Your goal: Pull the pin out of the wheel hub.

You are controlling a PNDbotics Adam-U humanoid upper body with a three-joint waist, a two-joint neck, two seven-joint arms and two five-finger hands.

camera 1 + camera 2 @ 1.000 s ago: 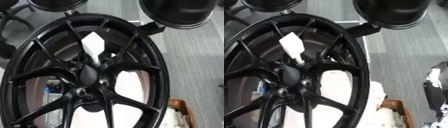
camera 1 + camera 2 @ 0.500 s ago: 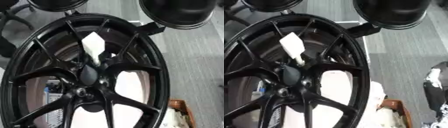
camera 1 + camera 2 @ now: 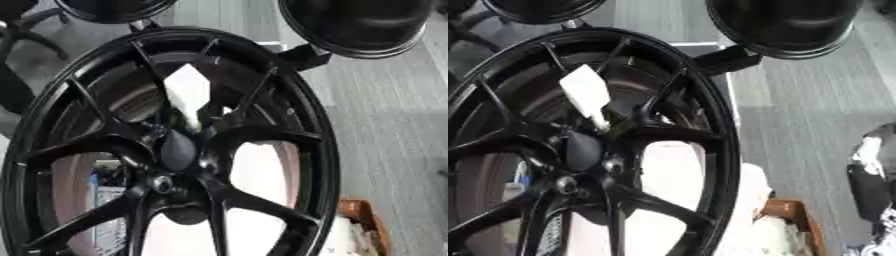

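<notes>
Left eye view
Wheel hub: black, spoked, fills the frame.
Pin: white tag-like head, seated just above the hub's centre, between spokes.

Right eye view
Right hand: at right edge, well apart from the hub; fingers' state cannot be told.

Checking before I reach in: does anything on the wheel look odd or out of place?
Only the white pin: it still sticks out of the black wheel hub, leaning toward the upper rim. Nothing looks spilled or damaged. The right hand hangs at the right edge.
</notes>
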